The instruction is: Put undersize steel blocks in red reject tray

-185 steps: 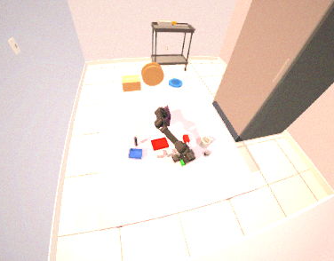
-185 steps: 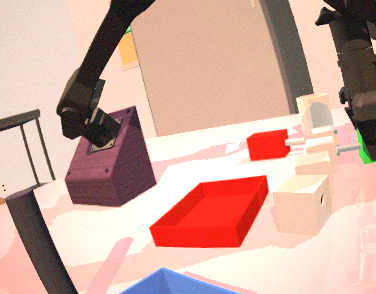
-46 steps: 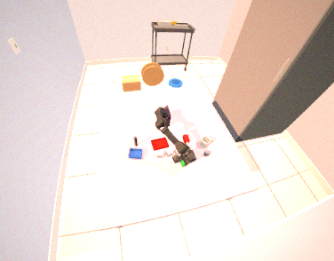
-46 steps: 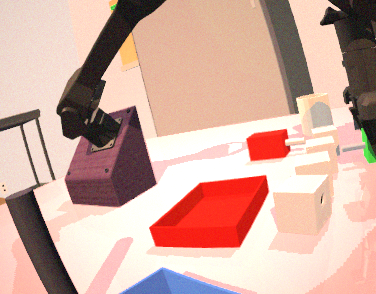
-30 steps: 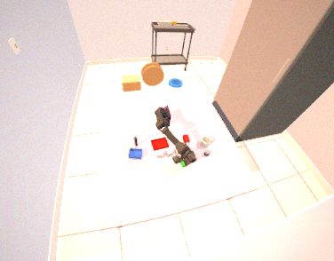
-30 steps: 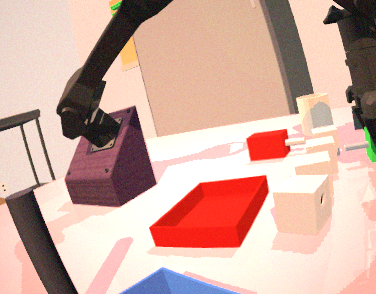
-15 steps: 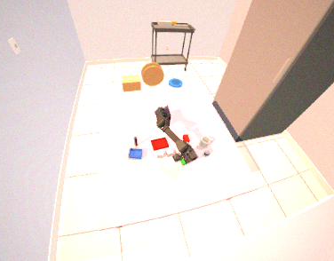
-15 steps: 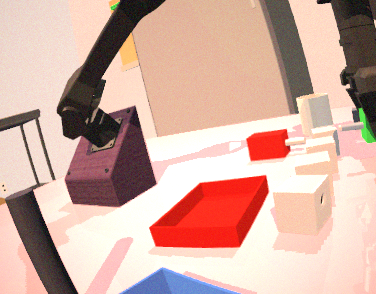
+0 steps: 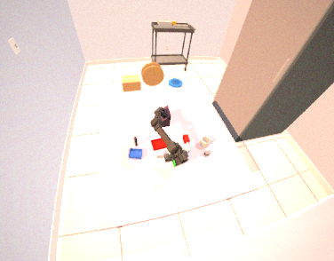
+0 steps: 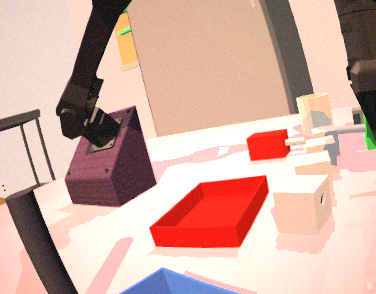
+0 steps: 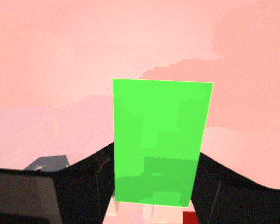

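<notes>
Bright green gauge handle [image 9: 174, 162] [image 10: 373, 135] [image 11: 158, 142]; plain red tray [image 9: 158, 144] [image 10: 212, 212]; cream block [image 10: 297, 207]; purple, wood-grained arm base [image 9: 166, 119] [image 10: 134, 175]; blue tray [image 9: 135, 154] [image 10: 167, 284].

Pale blue-gray wall [image 9: 35, 115] on one side, small outlet plate [image 9: 14, 45] on it. Floor [image 9: 148, 235] = cream tiles, thin grout lines. Far wall [image 9: 122, 27]: two-tier dark cart [image 9: 172, 29] [image 10: 17, 120] in front, bits on top shelf. Opposite side: tan door-like panel [image 9: 255, 62] [image 10: 207, 65], dark gray strip [image 9: 299, 80] [image 10: 287, 45] alongside. Light strong, floor centre washed out.
</notes>
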Robot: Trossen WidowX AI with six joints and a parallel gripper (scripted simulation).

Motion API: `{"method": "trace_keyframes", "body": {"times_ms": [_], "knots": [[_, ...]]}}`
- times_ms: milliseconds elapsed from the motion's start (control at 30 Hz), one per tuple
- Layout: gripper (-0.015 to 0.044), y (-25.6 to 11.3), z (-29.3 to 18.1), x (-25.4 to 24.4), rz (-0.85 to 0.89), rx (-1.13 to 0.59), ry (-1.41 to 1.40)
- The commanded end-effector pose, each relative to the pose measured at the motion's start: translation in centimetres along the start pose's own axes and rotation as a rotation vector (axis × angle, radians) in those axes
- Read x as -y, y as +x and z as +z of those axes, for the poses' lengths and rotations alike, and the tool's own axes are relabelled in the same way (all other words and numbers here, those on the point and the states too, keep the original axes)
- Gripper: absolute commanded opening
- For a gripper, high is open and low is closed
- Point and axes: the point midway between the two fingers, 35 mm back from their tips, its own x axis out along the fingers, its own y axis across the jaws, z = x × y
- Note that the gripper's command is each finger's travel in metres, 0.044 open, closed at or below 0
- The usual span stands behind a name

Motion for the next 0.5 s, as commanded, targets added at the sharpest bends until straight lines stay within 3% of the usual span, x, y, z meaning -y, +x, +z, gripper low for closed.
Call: {"method": "trace_keyframes", "body": {"times_ms": [0, 133, 467], "knots": [[0.0000, -2.0, -0.1, 6.7, -0.003, 0.024, 0.149], [0.0000, -3.1, -1.4, 12.2, -0.007, 0.028, 0.269], [0.0000, -1.8, -1.1, 13.2, -0.009, 0.028, 0.259]]}}
